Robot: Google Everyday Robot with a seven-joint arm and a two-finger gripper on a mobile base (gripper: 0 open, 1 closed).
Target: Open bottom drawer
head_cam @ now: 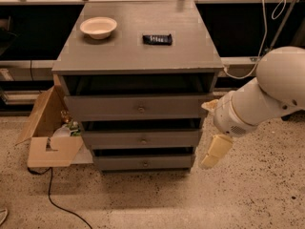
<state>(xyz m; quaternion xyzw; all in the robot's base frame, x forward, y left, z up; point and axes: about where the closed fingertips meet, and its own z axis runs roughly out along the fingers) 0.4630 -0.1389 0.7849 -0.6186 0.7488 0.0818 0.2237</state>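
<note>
The grey cabinet (138, 51) has three drawers stacked one above another. The bottom drawer (114, 162) is the narrowest and lowest, with a small round knob (145, 164) at its centre. Its front stands just proud of a dark gap above it. My gripper (212, 155) hangs cream-coloured from the white arm (257, 101), just right of the cabinet's lower right corner. It is level with the middle and bottom drawers and touches nothing.
A white bowl (98, 27) and a black flat device (157, 39) lie on the cabinet top. An open cardboard box (47, 144) with bottles stands against the cabinet's left side. A black cable (59, 206) runs across the speckled floor. Dark shelving is behind.
</note>
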